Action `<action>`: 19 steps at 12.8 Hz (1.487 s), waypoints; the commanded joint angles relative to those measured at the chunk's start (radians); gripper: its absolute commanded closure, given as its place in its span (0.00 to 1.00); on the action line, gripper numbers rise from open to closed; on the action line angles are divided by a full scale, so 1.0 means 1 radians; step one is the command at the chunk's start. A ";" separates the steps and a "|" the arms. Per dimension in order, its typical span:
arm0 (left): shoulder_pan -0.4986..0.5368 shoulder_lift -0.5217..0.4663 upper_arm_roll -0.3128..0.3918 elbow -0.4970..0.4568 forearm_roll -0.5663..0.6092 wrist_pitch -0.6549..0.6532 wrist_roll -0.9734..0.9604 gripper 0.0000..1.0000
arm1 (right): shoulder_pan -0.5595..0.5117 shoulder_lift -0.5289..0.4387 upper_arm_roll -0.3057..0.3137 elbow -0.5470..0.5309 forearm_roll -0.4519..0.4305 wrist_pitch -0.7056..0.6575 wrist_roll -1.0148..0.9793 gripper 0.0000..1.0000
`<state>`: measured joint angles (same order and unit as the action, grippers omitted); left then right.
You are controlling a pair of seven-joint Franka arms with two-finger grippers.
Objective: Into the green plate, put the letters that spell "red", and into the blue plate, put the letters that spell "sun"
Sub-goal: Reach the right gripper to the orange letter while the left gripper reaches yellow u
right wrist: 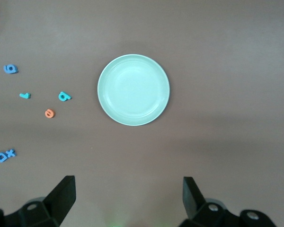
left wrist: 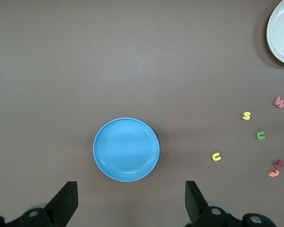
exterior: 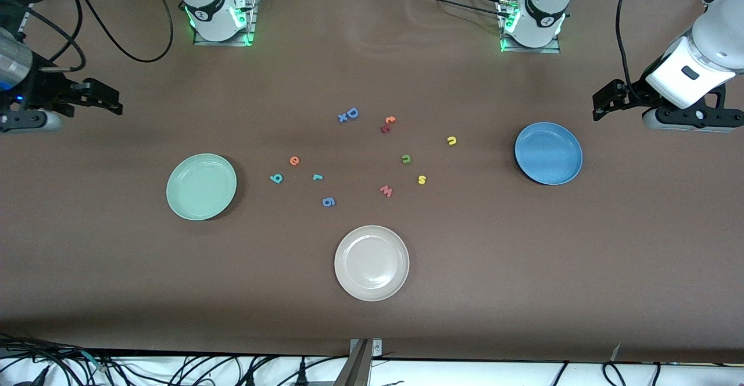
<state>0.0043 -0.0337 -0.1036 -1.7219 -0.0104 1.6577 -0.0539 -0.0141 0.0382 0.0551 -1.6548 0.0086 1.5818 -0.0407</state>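
The green plate (exterior: 201, 186) (right wrist: 133, 90) lies empty toward the right arm's end. Beside it lie the orange "e" (exterior: 294, 160) (right wrist: 49, 113), teal "r" (exterior: 317, 177) (right wrist: 24, 95) and teal "d" (exterior: 276, 178) (right wrist: 64, 96). The blue plate (exterior: 548, 153) (left wrist: 126, 149) lies empty toward the left arm's end. Near it lie the yellow "u" (exterior: 451, 140) (left wrist: 217, 156), olive "n" (exterior: 406, 158) (left wrist: 261, 135) and yellow "s" (exterior: 422, 179) (left wrist: 246, 115). My left gripper (exterior: 601, 106) (left wrist: 131, 203) hangs open over bare table beside the blue plate. My right gripper (exterior: 110, 101) (right wrist: 128, 201) hangs open over bare table beside the green plate.
A beige-white plate (exterior: 371, 263) (left wrist: 281, 33) lies nearest the front camera. Spare letters lie mid-table: a blue "g" (exterior: 328, 202), a red "w" (exterior: 386, 190), a blue "D" (exterior: 351, 113) with an "x", and an orange "t" (exterior: 390, 120).
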 commanded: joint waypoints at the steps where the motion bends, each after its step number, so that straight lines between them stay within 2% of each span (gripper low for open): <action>1: -0.021 0.006 0.004 -0.008 -0.025 -0.023 0.002 0.00 | 0.054 0.043 0.005 -0.005 0.014 -0.008 0.013 0.00; 4: -0.033 0.009 -0.010 -0.109 -0.060 -0.004 -0.009 0.00 | 0.138 0.118 0.003 -0.008 0.013 0.026 0.018 0.00; 8: -0.111 0.049 -0.016 -0.224 -0.072 0.123 -0.035 0.00 | 0.250 0.212 0.003 -0.043 0.004 0.151 0.270 0.00; 11: -0.153 0.109 -0.074 -0.300 -0.068 0.258 -0.003 0.00 | 0.321 0.258 0.003 -0.127 -0.001 0.301 0.459 0.00; 14: -0.172 0.173 -0.079 -0.306 -0.069 0.371 0.338 0.00 | 0.361 0.287 0.003 -0.245 -0.001 0.516 0.638 0.00; 17: -0.182 0.219 -0.079 -0.318 -0.042 0.480 0.656 0.00 | 0.416 0.348 0.003 -0.315 -0.001 0.705 0.816 0.01; 19: -0.185 0.245 -0.079 -0.321 -0.042 0.523 0.741 0.00 | 0.460 0.377 0.003 -0.361 -0.002 0.808 0.968 0.01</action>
<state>-0.1673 0.1929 -0.1902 -2.0384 -0.0574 2.1423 0.5906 0.4060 0.4020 0.0648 -1.9716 0.0088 2.3071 0.8071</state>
